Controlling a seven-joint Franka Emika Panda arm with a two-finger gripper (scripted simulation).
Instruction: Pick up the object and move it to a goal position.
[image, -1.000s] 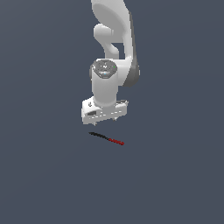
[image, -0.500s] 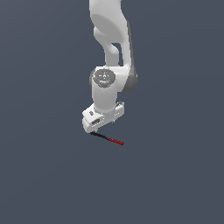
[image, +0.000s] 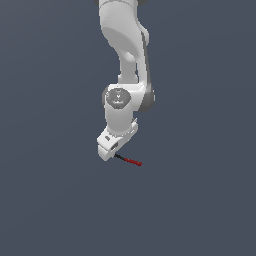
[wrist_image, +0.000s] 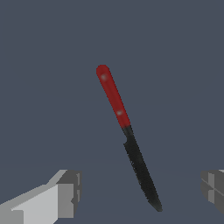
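Surface: one flat, matte slate-grey plane (image: 200, 210) fills both views edge to edge. No seams, no edges, no walls or horizon visible; whether it is a desk top or a floor cannot be told.

Arm (image: 122, 50): glossy white, rounded segments with a darker grey joint band, entering from the top centre of the exterior view and ending just below frame centre. A round wrist disc faces the camera.

Claw (image: 114, 150): white boxy body, tilted toward lower left in the exterior view. In the wrist view two fingers show at the lower corners, one (wrist_image: 65, 192) pale grey and blocky, the other at the lower right edge. They stand wide apart, with nothing between the pads.

Object (wrist_image: 127, 135): thin and knife-like. Smooth red rounded handle half with two small pale specks; black half rougher, flatter, tapering to a point. It lies on the grey plane, its black tip between the fingers but nearer the right-hand one, touching neither. In the exterior view it (image: 131, 161) sits just below centre, black end beside the claw, red end pointing to lower right.
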